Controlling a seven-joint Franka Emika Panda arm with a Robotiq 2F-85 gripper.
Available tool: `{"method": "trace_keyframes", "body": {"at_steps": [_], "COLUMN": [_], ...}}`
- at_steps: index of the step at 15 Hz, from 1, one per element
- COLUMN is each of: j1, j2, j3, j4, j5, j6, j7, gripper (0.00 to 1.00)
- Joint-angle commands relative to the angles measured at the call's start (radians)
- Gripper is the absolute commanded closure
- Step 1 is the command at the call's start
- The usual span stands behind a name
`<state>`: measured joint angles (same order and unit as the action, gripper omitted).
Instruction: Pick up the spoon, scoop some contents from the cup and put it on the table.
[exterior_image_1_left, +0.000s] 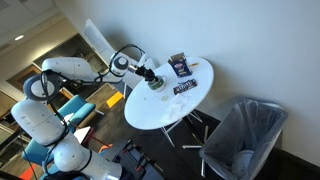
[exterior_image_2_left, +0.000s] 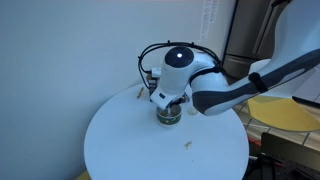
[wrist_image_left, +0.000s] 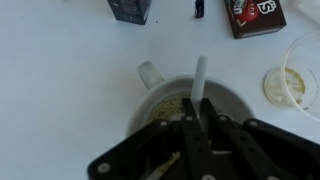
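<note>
White table, beside a lined trash can, holds the cup.

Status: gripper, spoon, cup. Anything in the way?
Gripper shut on spoon, directly over cup. Cup on table, contents visible. Packets apart from cup.

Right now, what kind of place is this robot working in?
Probably an office break or lounge area, though I can't be sure. A round white table stands on thin light legs, a lined trash can sits beside it, and an upright snack bag is on the tabletop.
</note>
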<state>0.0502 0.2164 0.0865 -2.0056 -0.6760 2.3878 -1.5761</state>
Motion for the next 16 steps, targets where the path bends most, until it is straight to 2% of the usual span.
{"method": "trace_keyframes", "body": {"at_steps": [1, 8, 16], "j1": [-0.017, -0.029, -0.048], "j2": [-0.018, -0.036, -0.068], "j3": [0.005, -0.009, -0.017], "j4": [-0.023, -0.034, -0.047], "j5": [0.081, 0.192, 0.255], "j6": [0.040, 0.063, 0.093], "j7": [-0.058, -0.115, -0.129], "gripper": [0.97, 0.97, 0.97]}}
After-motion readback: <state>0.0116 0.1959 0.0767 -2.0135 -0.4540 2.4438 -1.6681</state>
